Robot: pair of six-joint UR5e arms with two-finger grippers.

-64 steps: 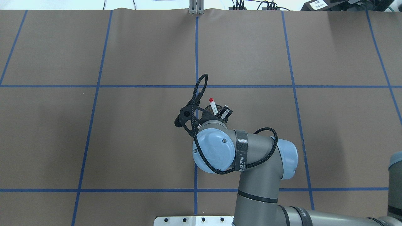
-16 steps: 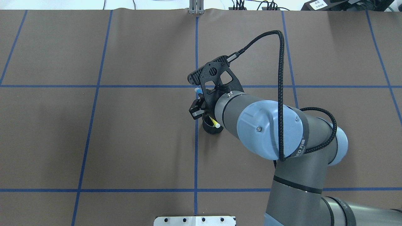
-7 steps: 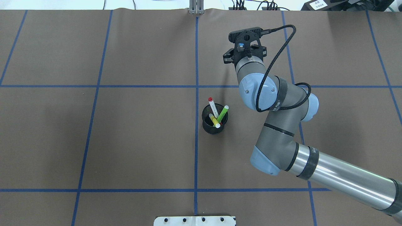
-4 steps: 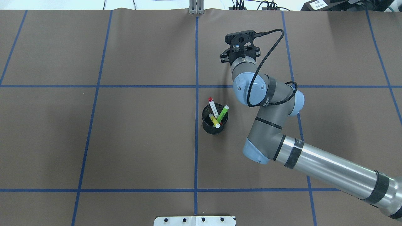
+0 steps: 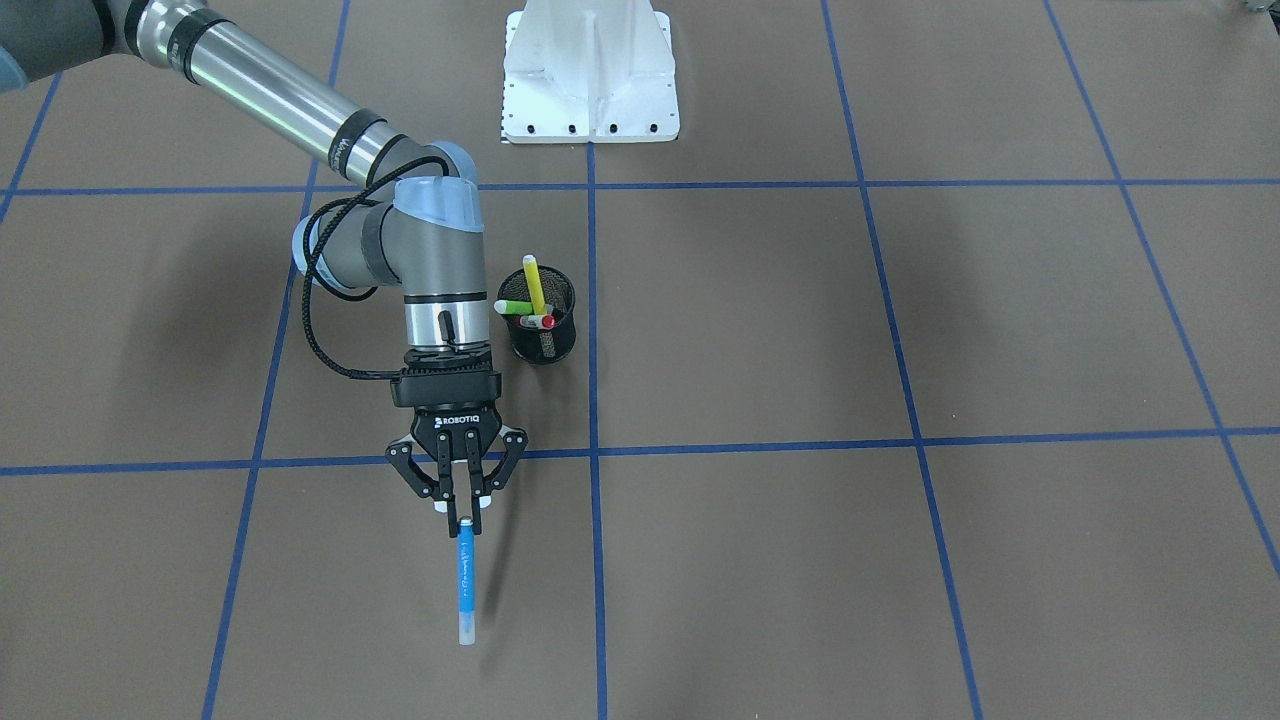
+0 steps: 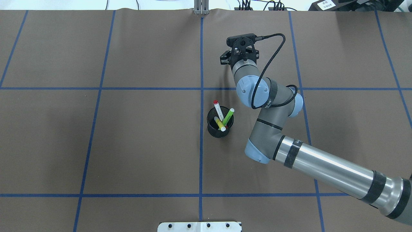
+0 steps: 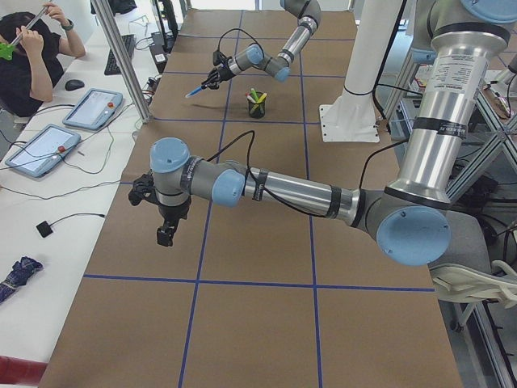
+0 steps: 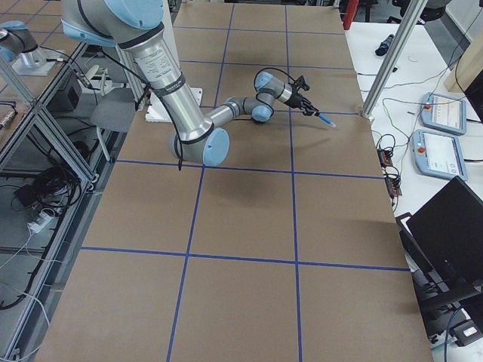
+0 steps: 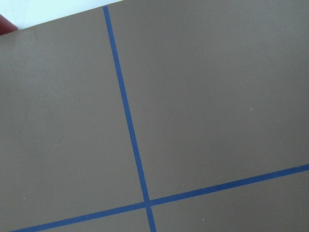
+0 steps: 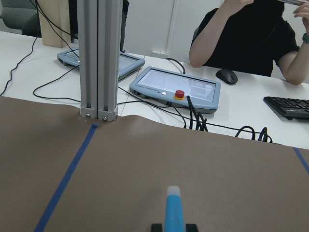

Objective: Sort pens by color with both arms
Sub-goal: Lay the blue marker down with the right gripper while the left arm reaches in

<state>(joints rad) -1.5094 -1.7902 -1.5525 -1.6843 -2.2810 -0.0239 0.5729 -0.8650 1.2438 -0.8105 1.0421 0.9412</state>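
Note:
My right gripper is shut on the blue pen and holds it by one end over the table's far half, tip pointing toward the operators' side. The pen also shows in the right wrist view and the exterior right view. In the overhead view the right gripper hides the pen. The white pen with a red cap, the light green pen and the yellow pen stand in the black mesh cup. My left gripper hangs above bare table far to the left; it is wide open.
The white base pedestal stands at the robot's side. An aluminium post rises at the table's far edge. Control tablets, cables and a seated person lie beyond that edge. Blue tape lines grid the brown table.
My right gripper took the blue pen out of the cup and carried it to the table's far side. In the last second it drifted slightly left in the overhead view.

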